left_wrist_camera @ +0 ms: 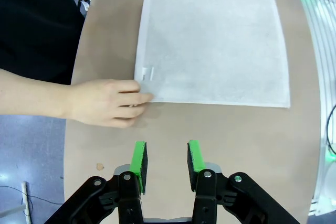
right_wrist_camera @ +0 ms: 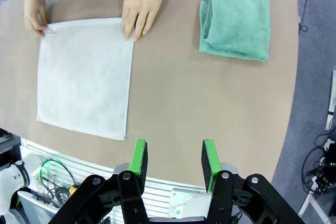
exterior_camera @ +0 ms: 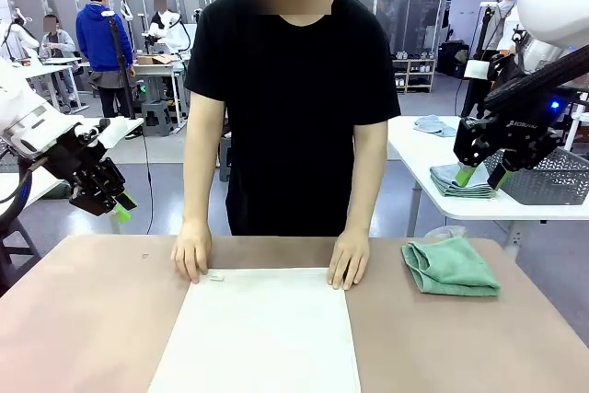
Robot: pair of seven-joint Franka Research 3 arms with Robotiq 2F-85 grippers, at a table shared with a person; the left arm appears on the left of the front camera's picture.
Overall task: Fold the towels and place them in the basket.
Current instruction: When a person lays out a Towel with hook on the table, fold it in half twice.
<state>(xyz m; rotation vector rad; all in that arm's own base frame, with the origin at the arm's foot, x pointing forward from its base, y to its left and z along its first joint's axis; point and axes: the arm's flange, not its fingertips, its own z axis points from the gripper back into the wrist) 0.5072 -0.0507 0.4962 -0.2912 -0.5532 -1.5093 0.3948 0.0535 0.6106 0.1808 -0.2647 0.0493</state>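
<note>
The cream-white towel (exterior_camera: 262,333) (left_wrist_camera: 215,35) (right_wrist_camera: 86,74) lies spread flat on the brown table. A person's hands (exterior_camera: 191,250) (exterior_camera: 350,257) press its two far corners, and a small loop (left_wrist_camera: 147,72) shows by one of them. The mint green towel (exterior_camera: 451,267) (right_wrist_camera: 236,19) sits folded at the table's far right. My left gripper (exterior_camera: 124,207) (left_wrist_camera: 167,148) hangs open above the table's left edge, holding nothing. My right gripper (exterior_camera: 483,177) (right_wrist_camera: 175,148) hangs open high at the right, also holding nothing. A dark grey mesh basket (exterior_camera: 548,177) stands on a white side table behind the right gripper.
The person stands at the far edge, between the arms. Folded towels (exterior_camera: 460,181) lie on the white side table (exterior_camera: 414,149) beside the basket. Bare tabletop (exterior_camera: 101,319) lies left of the cream towel and between the two towels (right_wrist_camera: 173,77).
</note>
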